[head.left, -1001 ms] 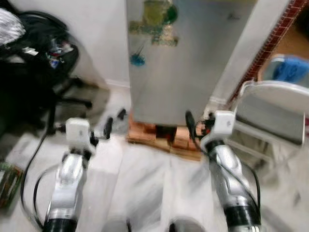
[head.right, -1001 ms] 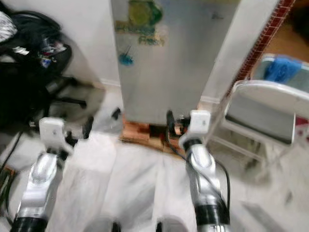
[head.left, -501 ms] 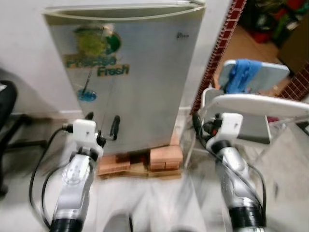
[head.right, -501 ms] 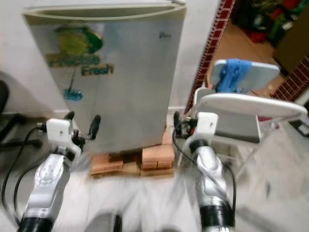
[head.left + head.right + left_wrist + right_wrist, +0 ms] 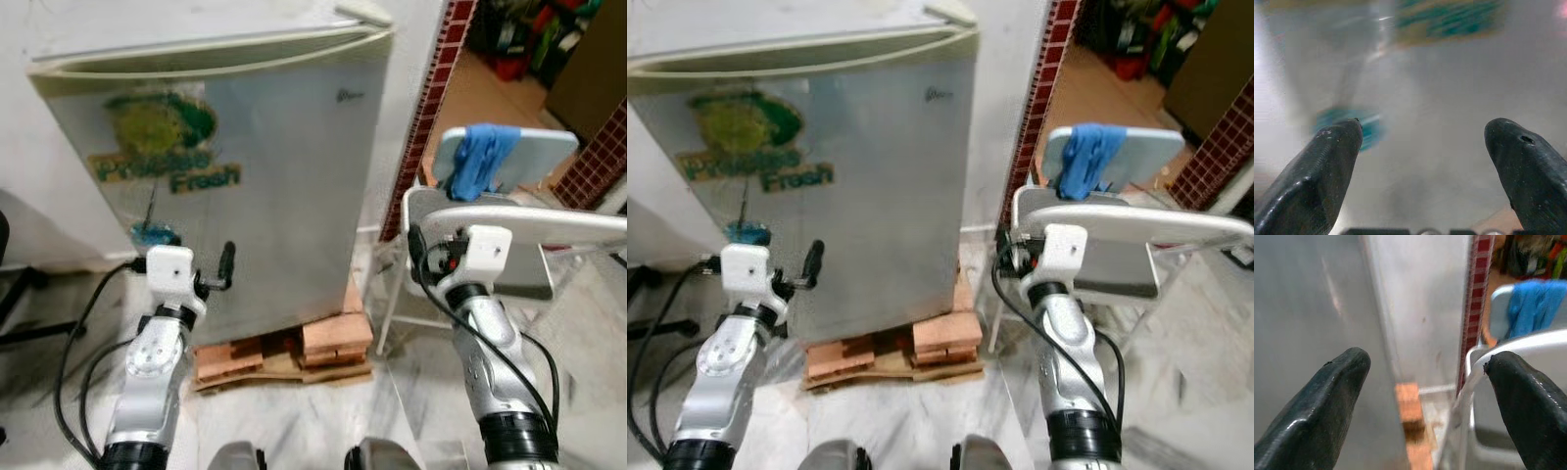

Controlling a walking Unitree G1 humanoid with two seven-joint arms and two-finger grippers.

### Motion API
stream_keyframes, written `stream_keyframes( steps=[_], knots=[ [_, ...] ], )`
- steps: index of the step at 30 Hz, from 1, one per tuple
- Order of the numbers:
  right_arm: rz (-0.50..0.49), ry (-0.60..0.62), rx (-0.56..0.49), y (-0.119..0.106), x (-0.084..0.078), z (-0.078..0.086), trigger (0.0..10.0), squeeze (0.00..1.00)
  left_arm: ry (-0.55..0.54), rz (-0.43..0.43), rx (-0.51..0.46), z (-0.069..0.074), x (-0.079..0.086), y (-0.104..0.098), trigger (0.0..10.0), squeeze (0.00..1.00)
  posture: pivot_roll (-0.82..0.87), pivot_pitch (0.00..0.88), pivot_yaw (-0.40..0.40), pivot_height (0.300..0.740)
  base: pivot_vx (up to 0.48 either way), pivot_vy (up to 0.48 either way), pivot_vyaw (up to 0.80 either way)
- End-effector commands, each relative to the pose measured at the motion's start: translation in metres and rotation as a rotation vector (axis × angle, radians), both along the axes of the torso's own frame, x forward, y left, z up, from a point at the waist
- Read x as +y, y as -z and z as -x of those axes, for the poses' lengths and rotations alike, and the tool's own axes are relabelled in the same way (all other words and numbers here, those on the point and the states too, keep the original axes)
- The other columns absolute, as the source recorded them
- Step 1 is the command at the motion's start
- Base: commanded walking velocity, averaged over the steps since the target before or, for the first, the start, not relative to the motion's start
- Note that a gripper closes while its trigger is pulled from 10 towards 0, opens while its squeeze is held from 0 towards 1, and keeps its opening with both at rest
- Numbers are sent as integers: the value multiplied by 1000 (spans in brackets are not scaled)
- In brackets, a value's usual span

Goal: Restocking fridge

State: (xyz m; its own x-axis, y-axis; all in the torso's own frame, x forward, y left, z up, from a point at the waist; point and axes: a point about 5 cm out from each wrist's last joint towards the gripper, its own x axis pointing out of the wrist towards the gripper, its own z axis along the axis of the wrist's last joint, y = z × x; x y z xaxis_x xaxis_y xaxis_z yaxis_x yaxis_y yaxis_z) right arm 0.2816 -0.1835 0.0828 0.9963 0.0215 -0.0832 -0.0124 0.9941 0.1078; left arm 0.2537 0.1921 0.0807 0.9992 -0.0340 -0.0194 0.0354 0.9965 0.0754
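A small silver single-door fridge (image 5: 245,186) with its door closed stands against a white wall, ahead of the robot and slightly to the left. Its door carries a green and yellow sticker (image 5: 162,147) with lettering and, lower down, a small teal mark (image 5: 152,233). The fridge rests on orange-red bricks (image 5: 333,335) and flat boards laid on a pale marble-patterned floor (image 5: 323,421).

The left gripper (image 5: 1422,147) is raised close before the lower left part of the fridge door, not touching it; its two black fingers (image 5: 1327,166) are spread wide apart with nothing between them. The left wrist view looks onto the steel door, with the teal mark just beyond one fingertip.

The right gripper (image 5: 1425,377) is held up to the right of the fridge, near its right edge; its fingers (image 5: 1327,406) are likewise spread wide and hold nothing. Between them the right wrist view takes in the fridge's side, a brick at its base and a strip of red tile (image 5: 1480,293) on the wall.

To the right of the fridge stands a white folding chair (image 5: 519,220) with a blue cloth (image 5: 480,162) draped over its backrest. Black cables (image 5: 73,343) loop from the left gripper back along the arm.
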Motion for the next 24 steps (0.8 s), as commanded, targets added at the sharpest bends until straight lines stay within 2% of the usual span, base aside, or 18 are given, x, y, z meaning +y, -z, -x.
stream_keyframes(
  steps=[1, 4, 6, 7, 9, 11, 15, 18, 19, 20, 24],
  knots=[
    [21, 31, -5, -3, -9, 2, 10000, 0, -36, -14, -21, 5, 7, -6, 10000, 0, -20, 70, 13, 740, 0, 0, 0],
    [29, 47, 8, -1, -14, 8, 10000, 0, -54, -49, -28, 14, 13, -7, 10000, 0, -19, 70, 10, 740, 0, 0, 0],
    [35, 39, 24, 4, -16, 14, 10000, 0, -37, -59, 3, 24, 14, -3, 10000, 0, -9, 68, 6, 740, 0, 0, 0],
    [35, 39, 24, 4, -16, 14, 10000, 0, -37, -59, 3, 24, 14, -3, 10000, 0, -9, 68, 6, 740, 0, 0, 0],
    [75, 122, 59, 12, -21, 25, 10000, 0, -35, -89, 35, 35, 13, 4, 10000, 0, 1, 62, -2, 740, 0, 0, 0],
    [71, 133, 65, 13, -22, 25, 10000, 0, -29, -89, 37, 36, 11, 4, 10000, 0, 1, 62, -2, 740, 0, 341, 0],
    [61, 78, 39, 13, -18, 25, 10000, 0, -16, -81, 39, 34, 8, 3, 10000, 0, 0, 54, 0, 740, 0, 480, 0],
    [108, 88, 4, 8, -20, 22, 10000, 0, 4, -79, 37, 31, 7, 0, 10000, 0, -2, 46, 3, 740, 0, 480, 0],
    [86, 72, 9, 9, -20, 22, 10000, 0, 21, -65, 44, 31, 6, 1, 10000, 0, -1, 43, 6, 740, 0, 480, 0],
    [47, 47, 13, 8, -18, 23, 10000, 0, 41, -42, 58, 33, 5, 1, 10000, 51, -4, 40, 8, 740, 0, 480, 0],
    [31, 23, 29, 9, -16, 25, 10000, 0, 39, -41, 72, 34, 6, 2, 10000, 98, -8, 37, 10, 740, 0, 480, 0]
  ],
)
